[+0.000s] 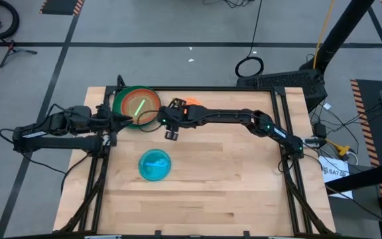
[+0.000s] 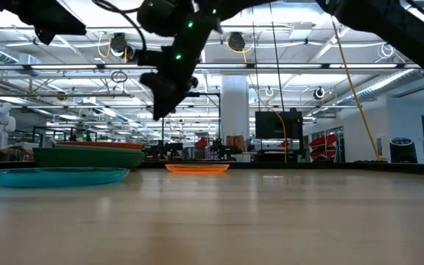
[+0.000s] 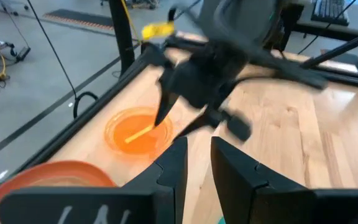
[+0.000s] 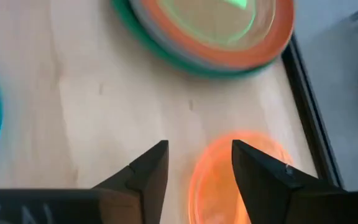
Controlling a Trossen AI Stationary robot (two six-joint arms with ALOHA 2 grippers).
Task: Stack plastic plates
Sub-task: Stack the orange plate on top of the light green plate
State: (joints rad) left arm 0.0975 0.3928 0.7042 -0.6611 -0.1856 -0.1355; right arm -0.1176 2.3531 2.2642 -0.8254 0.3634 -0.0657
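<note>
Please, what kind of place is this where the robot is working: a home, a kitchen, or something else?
Probably a robotics lab in a large industrial hall. The low view shows a high ceiling with exposed beams and a monitor behind the wooden table; the high view shows floor cables and hazard-striped mats.

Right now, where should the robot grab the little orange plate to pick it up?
Probably by its thin rim. The orange plate lies flat on the table, apart from the stack, so one finger must slip under an edge. The right gripper hangs over it, jaws open. Coming down on the edge nearest it looks easiest.
</note>
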